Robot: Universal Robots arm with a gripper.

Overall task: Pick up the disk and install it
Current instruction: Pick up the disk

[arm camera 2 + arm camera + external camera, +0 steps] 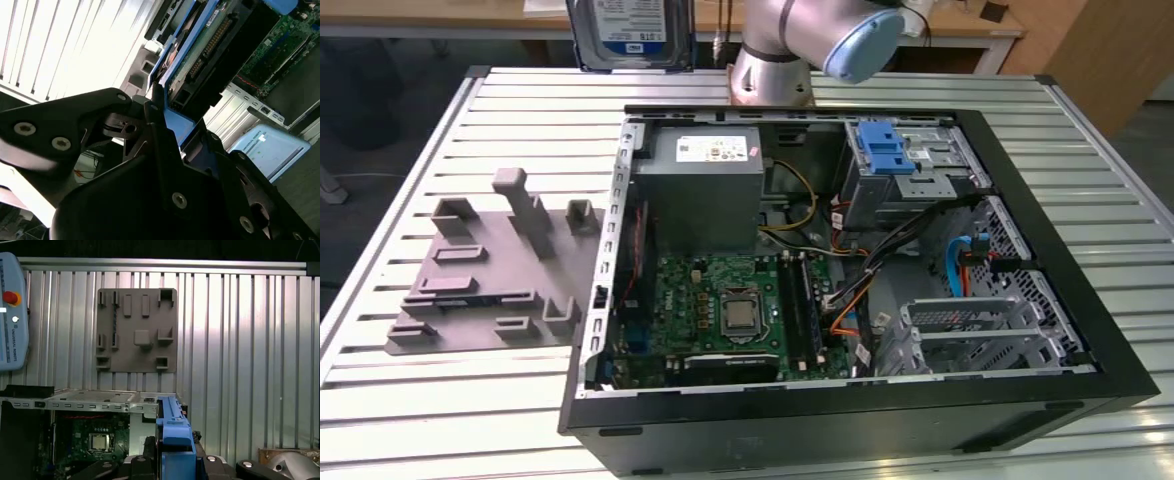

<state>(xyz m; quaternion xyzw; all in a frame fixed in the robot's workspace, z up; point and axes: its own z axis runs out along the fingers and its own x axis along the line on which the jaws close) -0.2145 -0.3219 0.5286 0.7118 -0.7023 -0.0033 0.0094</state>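
Note:
The disk (630, 35) hangs high over the table's far edge in the exterior view, its white-and-blue label facing the camera, up and to the left of the open computer case (1014, 200). In the second wrist view my gripper (167, 107) is shut on the disk (200, 55), with black fingers (155, 125) clamped on its blue-railed edge and the connector side showing. In the first wrist view the disk's blue rail (175, 432) stands between the gripper's jaws, above the case's rim (95, 399).
Inside the case sit a grey power-supply box (707, 165), a motherboard (734, 310) and a metal drive cage with a blue latch (901, 160). A grey fixture plate (494, 270) lies on the slatted table (520, 110). A pendant (10, 315) rests at the table's edge.

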